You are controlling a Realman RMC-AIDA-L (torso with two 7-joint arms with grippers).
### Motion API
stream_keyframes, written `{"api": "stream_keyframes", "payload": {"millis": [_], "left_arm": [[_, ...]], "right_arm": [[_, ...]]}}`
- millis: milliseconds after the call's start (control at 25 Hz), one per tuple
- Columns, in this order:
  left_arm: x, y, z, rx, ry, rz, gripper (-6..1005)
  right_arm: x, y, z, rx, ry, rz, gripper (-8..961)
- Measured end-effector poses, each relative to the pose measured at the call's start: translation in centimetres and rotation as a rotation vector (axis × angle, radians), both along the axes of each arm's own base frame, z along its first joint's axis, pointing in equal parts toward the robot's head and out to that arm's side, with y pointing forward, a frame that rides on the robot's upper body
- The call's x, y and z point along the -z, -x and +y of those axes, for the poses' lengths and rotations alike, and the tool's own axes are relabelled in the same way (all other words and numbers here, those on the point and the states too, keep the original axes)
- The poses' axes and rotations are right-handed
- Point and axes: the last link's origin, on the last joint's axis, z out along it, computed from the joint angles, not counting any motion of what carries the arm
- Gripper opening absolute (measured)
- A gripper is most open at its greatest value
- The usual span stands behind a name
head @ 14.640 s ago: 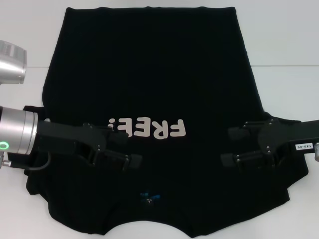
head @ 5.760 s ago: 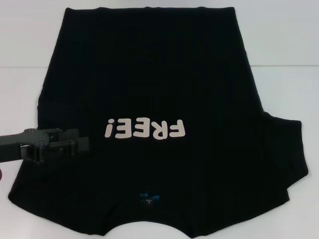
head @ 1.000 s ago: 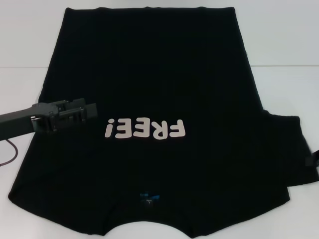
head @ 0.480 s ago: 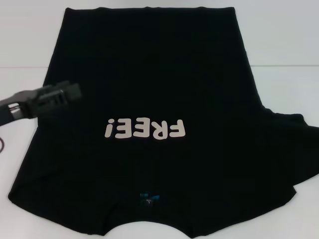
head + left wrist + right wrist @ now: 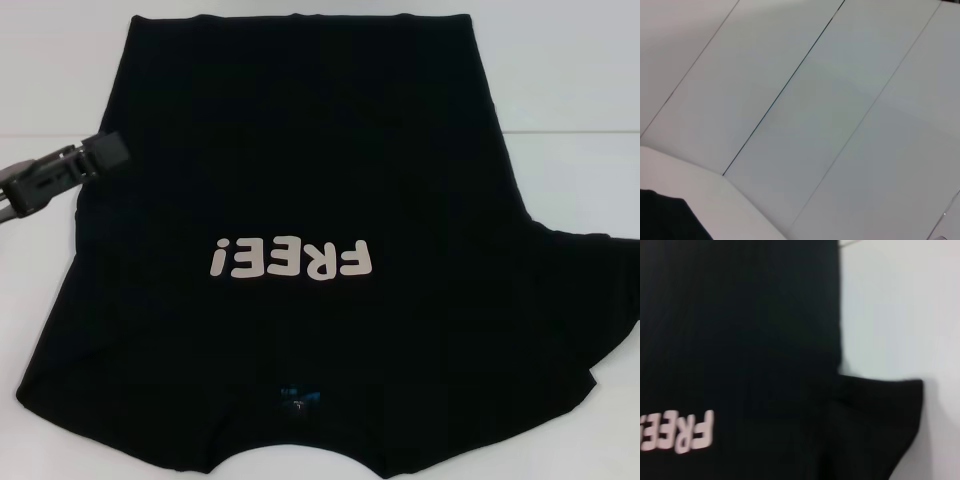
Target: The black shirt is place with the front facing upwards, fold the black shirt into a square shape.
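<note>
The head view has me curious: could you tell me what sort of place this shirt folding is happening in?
Probably a lab or test bench rather than a home. The black shirt lies flat on a plain white table, the left gripper reaches over its edge, and the left wrist view shows bare pale panels.

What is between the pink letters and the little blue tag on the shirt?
Only plain black cloth of the black shirt. In the head view, nothing lies on the stretch between the FREE! print and the blue neck label.
</note>
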Motion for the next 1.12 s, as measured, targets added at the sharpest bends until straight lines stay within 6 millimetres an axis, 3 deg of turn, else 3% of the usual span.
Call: {"api": "stream_keyframes", "payload": {"millis": [160,480,640,680,720,880,1120], "left_arm": [[-0.2,-0.1,-0.1,0.004,-0.005,-0.019,694],[-0.8,-0.5,0.0,0.009,-0.027,-0.073,699],[-0.9,-0.6,0.0,0.009,-0.034,-0.086,702],[-0.9,-0.6,0.1,0.008,-0.036,-0.089,702],[-1.0,-0.5,0.1,0.005,-0.042,-0.093,703],[-1.2,-0.4,0.1,-0.003,-0.057,-0.102,705],[-1.4,-0.3,0.0,-0.006,-0.075,-0.119,709]], "right_arm": [[-0.4,1.6,0.3,-0.039,0.023,0.030,42],[0.8,5.0,1.6,-0.124,0.096,0.030,44],[3.0,6.5,2.2,-0.164,0.146,0.007,44],[4.6,7.1,2.3,-0.183,0.176,-0.014,45],[4.6,7.1,2.3,-0.183,0.176,-0.014,45],[7.7,7.8,2.5,-0.198,0.222,-0.062,45],[8.3,8.8,3.1,-0.208,0.205,-0.051,47]]}}
